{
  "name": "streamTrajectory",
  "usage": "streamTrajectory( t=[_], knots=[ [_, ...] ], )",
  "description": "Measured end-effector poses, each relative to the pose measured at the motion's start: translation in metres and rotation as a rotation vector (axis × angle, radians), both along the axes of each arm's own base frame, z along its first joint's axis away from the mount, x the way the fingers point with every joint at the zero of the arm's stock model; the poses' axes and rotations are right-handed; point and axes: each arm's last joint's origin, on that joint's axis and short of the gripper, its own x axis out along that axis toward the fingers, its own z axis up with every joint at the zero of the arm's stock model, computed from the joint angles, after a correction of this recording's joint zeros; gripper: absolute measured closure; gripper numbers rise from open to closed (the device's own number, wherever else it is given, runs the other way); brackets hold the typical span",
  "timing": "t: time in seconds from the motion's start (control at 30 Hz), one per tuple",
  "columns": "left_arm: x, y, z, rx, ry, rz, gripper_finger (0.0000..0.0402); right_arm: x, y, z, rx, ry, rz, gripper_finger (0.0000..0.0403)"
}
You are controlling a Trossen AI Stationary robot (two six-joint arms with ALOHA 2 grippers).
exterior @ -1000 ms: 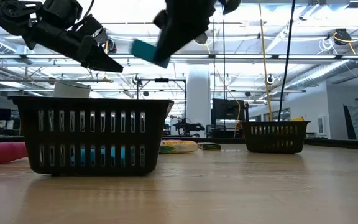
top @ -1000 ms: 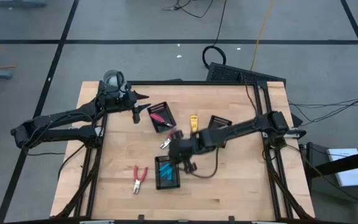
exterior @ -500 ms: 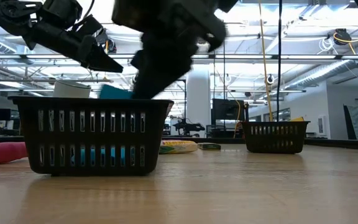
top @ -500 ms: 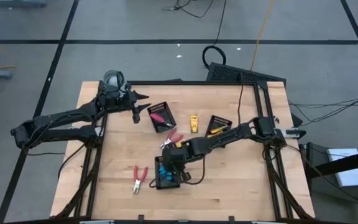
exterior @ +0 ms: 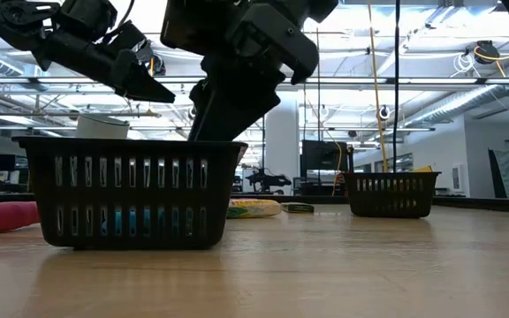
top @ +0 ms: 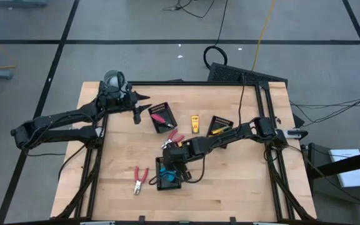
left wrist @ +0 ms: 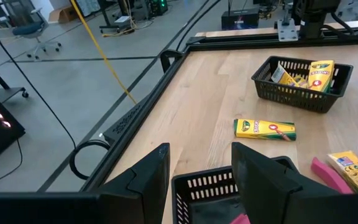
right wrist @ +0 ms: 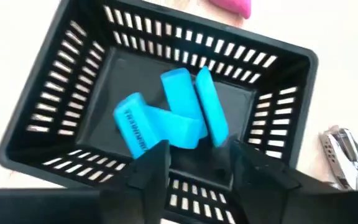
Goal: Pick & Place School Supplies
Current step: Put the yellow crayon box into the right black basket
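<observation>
Blue erasers (right wrist: pixel 169 121) in tray (right wrist: pixel 61 99), half-hidden under empty, parted right gripper (right wrist: pixel 194 163)

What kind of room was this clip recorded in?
Most likely a robotics lab in a large open industrial or office hall. The low view shows exposed ceiling pipes and strip lights over distant workstations; the high view shows a wooden table on a taped grey floor with loose cables.

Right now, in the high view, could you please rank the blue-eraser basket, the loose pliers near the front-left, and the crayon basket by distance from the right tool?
1. Blue-eraser basket, directly under the right tool.
2. Loose pliers, on the table left of that basket.
3. Crayon basket, farther back on the right.
</observation>
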Motion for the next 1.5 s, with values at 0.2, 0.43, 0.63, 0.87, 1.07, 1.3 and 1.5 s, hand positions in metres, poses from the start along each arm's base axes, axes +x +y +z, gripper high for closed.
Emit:
streamTrajectory(
  t=[0.2, 0.43, 0.63, 0.87, 1.07, 1.3, 1.5],
  knots=[
    [0.000, 0.000, 0.000, 0.004, 0.001, -0.002, 0.0225, -0.006, -0.011, 0.013, -0.211, -0.021, -0.128, 0.0210],
    [0.000, 0.000, 0.000, 0.005, 0.004, -0.006, 0.0225, -0.019, -0.069, 0.044, -0.294, 0.017, -0.304, 0.0200],
    [0.000, -0.001, -0.001, -0.019, -0.003, -0.045, 0.0225, -0.032, -0.130, 0.048, -0.267, 0.048, -0.486, 0.0200],
    [0.001, -0.005, -0.002, -0.043, 0.004, -0.086, 0.0225, -0.058, -0.185, 0.026, -0.171, 0.020, -0.766, 0.0199],
    [0.004, -0.010, -0.002, -0.043, 0.005, -0.127, 0.0225, -0.083, -0.206, 0.008, -0.045, 0.061, -0.910, 0.0193],
    [0.006, -0.014, -0.002, -0.032, 0.008, -0.149, 0.0225, -0.092, -0.208, -0.004, 0.032, 0.132, -0.951, 0.0181],
    [0.007, -0.015, -0.002, -0.033, 0.007, -0.162, 0.0225, -0.093, -0.211, -0.004, 0.154, 0.155, -1.027, 0.0170]
  ],
)
